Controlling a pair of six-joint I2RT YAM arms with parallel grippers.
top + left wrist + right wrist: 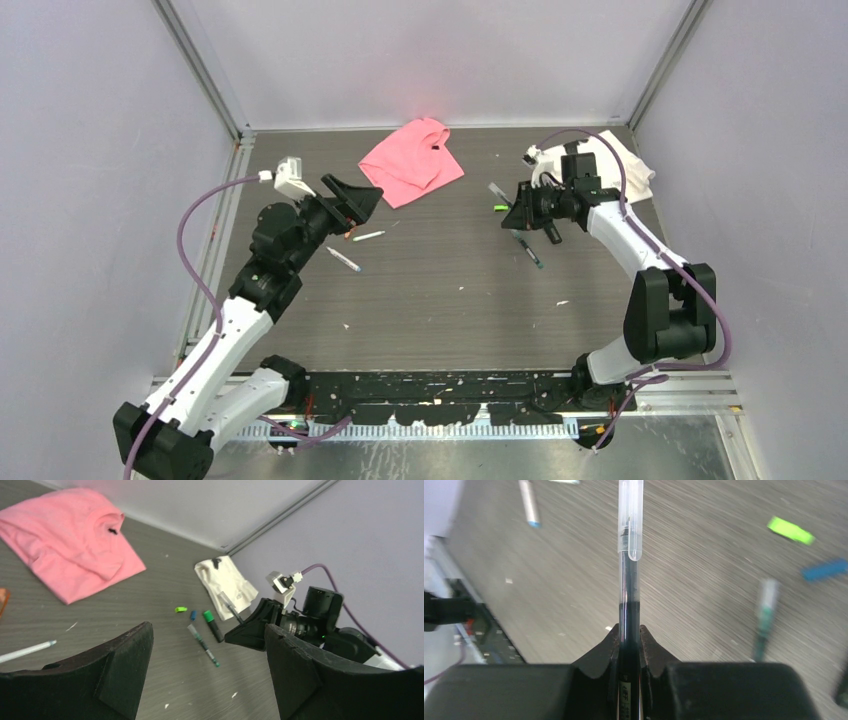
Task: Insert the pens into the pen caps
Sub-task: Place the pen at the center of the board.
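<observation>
Plainly, the right end effector [629,642] is clamped shut on a slim dark-barrelled plastic pen [628,590]. It grips low on the barrel, so most of the length stands clear ahead of the fingers. A clear plastic cap [630,525] sits over the far tip; whether it is pressed fully home cannot be told. The left end effector [210,680] hovers wide open with nothing in it above the grey wood-grain table [450,300].

A bright green plastic cap [180,610] and a small blue plastic cap [193,614] lie loose just beside each other, near a stubby black highlighter [215,627] and a thin green-and-white pen [203,644]. A white-bodied pen [368,236] lies near the left arm.

The pens are probably light, stiff and slick, and a round barrel is likely to swivel in a pinch. A mid-barrel hold, square across, should leave the tip free. The caps are tiny and liable to skid, so they are best pinched across their sides with the mouth exposed.
</observation>
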